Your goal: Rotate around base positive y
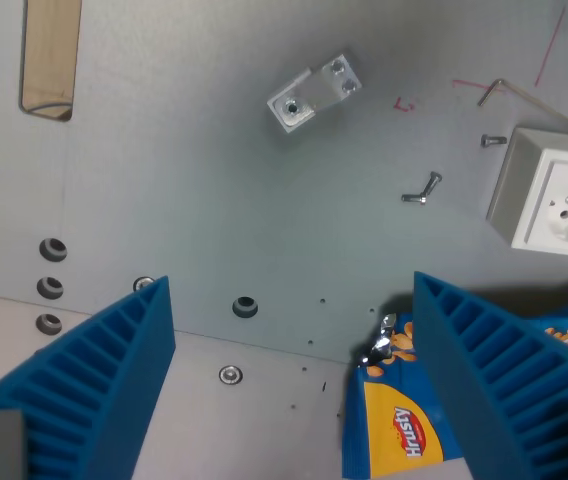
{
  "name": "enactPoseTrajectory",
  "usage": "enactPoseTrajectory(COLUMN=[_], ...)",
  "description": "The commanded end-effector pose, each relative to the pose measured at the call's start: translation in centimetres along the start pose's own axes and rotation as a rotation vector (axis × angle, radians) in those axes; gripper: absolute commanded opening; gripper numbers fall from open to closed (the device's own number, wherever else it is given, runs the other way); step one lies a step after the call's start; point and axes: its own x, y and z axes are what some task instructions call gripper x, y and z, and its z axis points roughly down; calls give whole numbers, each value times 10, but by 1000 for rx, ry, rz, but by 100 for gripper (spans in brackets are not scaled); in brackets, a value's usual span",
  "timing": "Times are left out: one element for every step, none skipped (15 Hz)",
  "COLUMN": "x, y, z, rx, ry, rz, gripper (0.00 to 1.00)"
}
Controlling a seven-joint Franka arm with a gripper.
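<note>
My gripper is open, with its two blue ribbed fingers at the bottom left and bottom right of the wrist view and nothing between them. It hangs above a grey metal plate. A small metal angle bracket lies on the plate at the upper middle, well away from the fingers. A blue and yellow snack bag lies at the bottom, partly hidden behind the right finger.
A white socket box stands at the right edge. Loose screws and an allen key lie near it. A wooden-lined slot is at the top left. Several bolt holes dot the plate's left and lower parts.
</note>
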Motion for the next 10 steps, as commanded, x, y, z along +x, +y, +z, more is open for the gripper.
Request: enactPoseTrajectory(x=[7,7,7,7,7,7,7,7,7,7], y=[1,1,1,1,1,1,1,1,1,1], z=[-8,-8,-8,-8,-8,-8,-8,-8,-8,-8], rx=[52,55,59,62,66,69,73,76,80,83], ry=[-170,-183,-196,-209,-222,-235,-247,-260,-273,-286], rz=[-3,-3,-3,-3,-4,-4,-4,-4,-4,-5], gripper=[100,100,100,100,100,100,100,100,100,100])
